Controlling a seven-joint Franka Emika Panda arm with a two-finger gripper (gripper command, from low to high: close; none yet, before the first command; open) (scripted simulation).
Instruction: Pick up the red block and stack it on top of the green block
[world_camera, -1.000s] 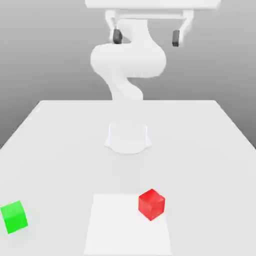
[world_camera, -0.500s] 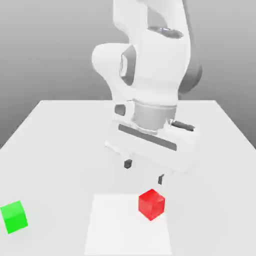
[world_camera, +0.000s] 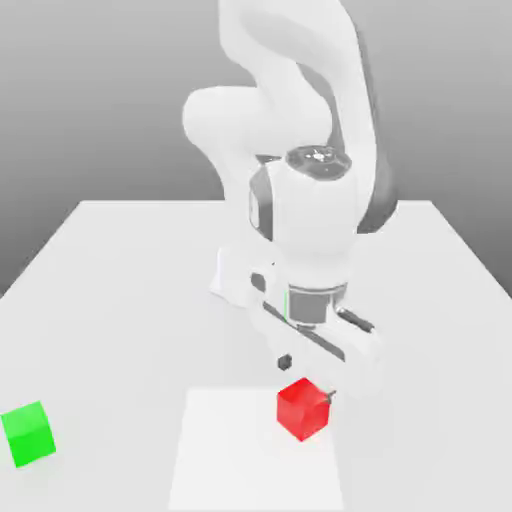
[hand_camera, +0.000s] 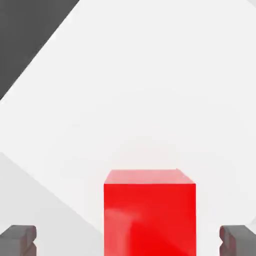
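The red block (world_camera: 303, 408) sits on the table near the front, a little to the exterior view's right of centre. My gripper (world_camera: 307, 377) hangs just above and slightly behind it, open, one dark fingertip (world_camera: 285, 361) on each side. In the hand view the red block (hand_camera: 150, 210) lies between the two wide-apart fingertips (hand_camera: 19, 240), and the gripper (hand_camera: 129, 241) holds nothing. The green block (world_camera: 28, 433) rests far off at the front of the exterior view's left, apart from the red one.
The white table (world_camera: 120, 280) carries a paler square patch (world_camera: 240, 460) under the red block. My arm's base (world_camera: 232, 278) stands at the table's middle, behind the hand. A dark area (hand_camera: 30, 35) lies beyond the table's edge.
The hand has swung down from high above the table to just over the red block, and has turned. The blocks have not moved. The fingers stayed open.
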